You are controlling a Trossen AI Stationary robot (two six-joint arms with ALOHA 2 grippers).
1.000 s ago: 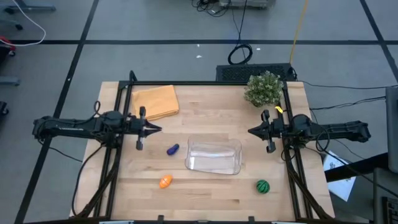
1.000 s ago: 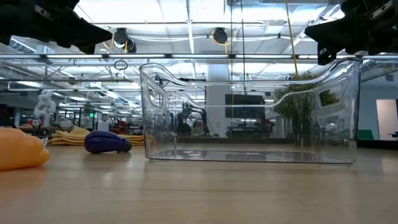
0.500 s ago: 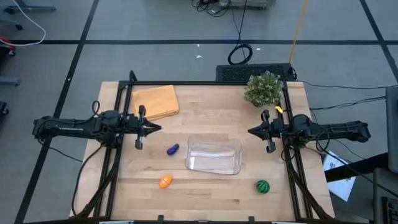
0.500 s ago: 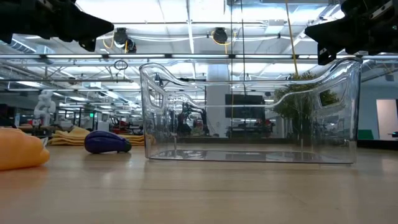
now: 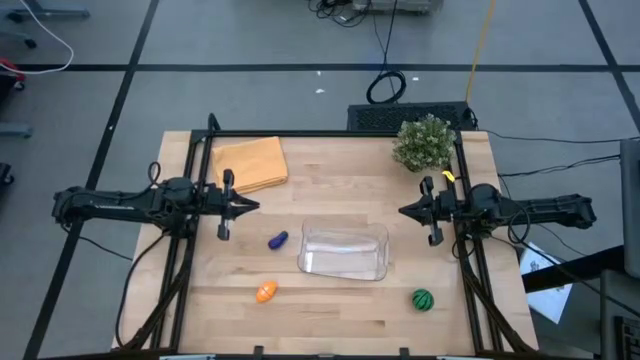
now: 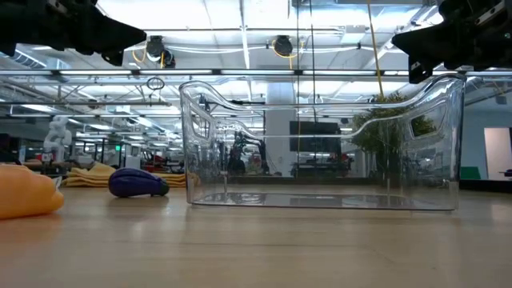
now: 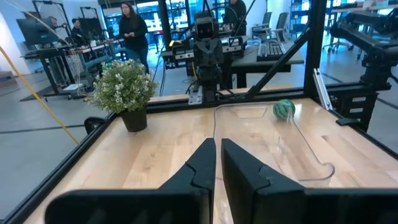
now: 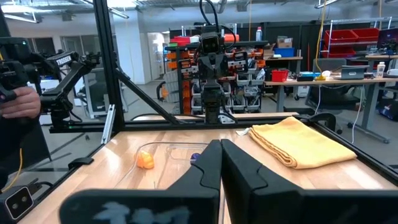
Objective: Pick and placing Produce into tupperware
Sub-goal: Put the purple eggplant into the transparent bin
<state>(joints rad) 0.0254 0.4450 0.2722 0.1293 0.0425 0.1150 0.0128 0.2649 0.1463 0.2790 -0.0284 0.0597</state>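
At 11 o'clock on the table (image 5: pixel 330 190) lies an orange cloth (image 5: pixel 250 163); at 1 a plant (image 5: pixel 423 142). Left gripper (image 5: pixel 256 207) and right gripper (image 5: pixel 403 211), both closed, hover level, facing inward. Centre, the tupperware (image 5: pixel 344 251) runs 9-to-3; purple produce (image 5: pixel 278 240) points toward 2.

floor (image 5: pixel 250 40): grey, dark seams | ceiling lights (image 6: pixel 240 12): bright | desks (image 8: pixel 323 78): cluttered
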